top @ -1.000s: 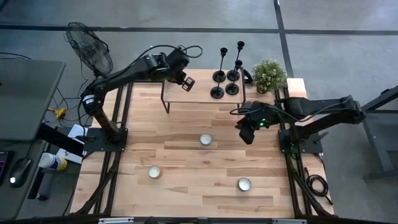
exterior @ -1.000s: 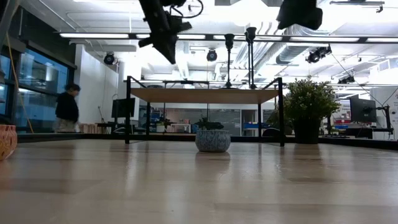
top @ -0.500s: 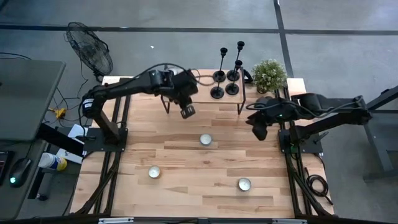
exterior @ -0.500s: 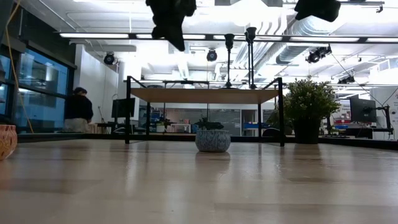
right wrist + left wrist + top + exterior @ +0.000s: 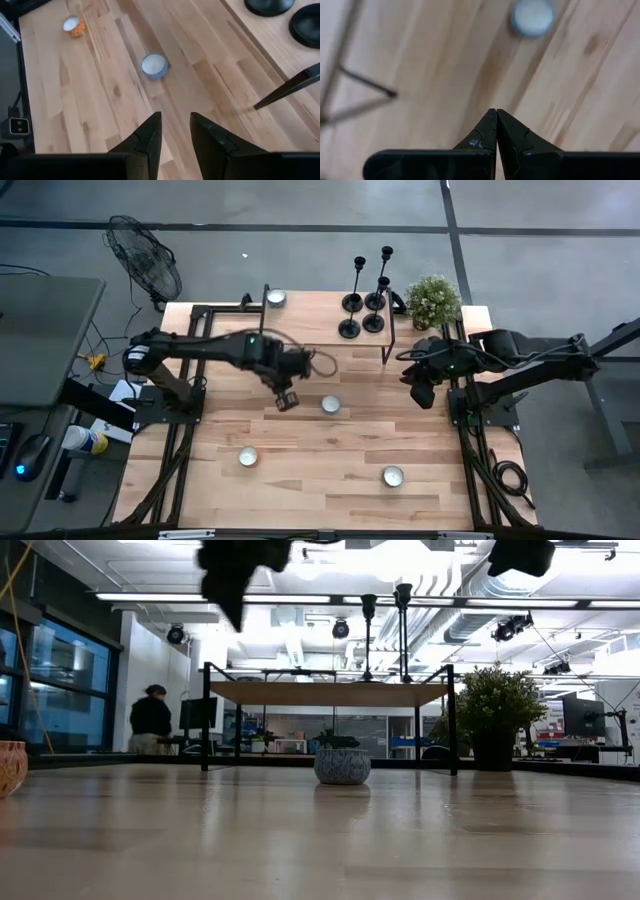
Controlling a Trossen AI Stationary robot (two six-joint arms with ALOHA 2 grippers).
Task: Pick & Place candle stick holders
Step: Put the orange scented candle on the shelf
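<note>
The 4 candle stick holders point(image 5: 364, 298) are standing upright in a tight cluster on the raised wooden shelf point(image 5: 320, 320) at the far side of the table point(image 5: 330, 450), just beside a small potted plant point(image 5: 433, 300). Neither arm is touching them.

The left claw point(image 5: 287, 399) is hanging above the table's middle, near a white tealight point(image 5: 331, 405), with its fingers pressed fully together and nothing between them (the left wrist view is showing the 2 tips meeting over bare wood). The right claw point(image 5: 420, 391) is hovering at the table's right edge, in front of the shelf, with its fingers point(image 5: 145, 137) standing slightly apart and gripping nothing.

A tealight point(image 5: 276, 298) is sitting on the shelf's left end, and 2 more point(image 5: 247, 456) are lying nearer the front of the table. A person point(image 5: 151, 720) is standing in the room behind.
</note>
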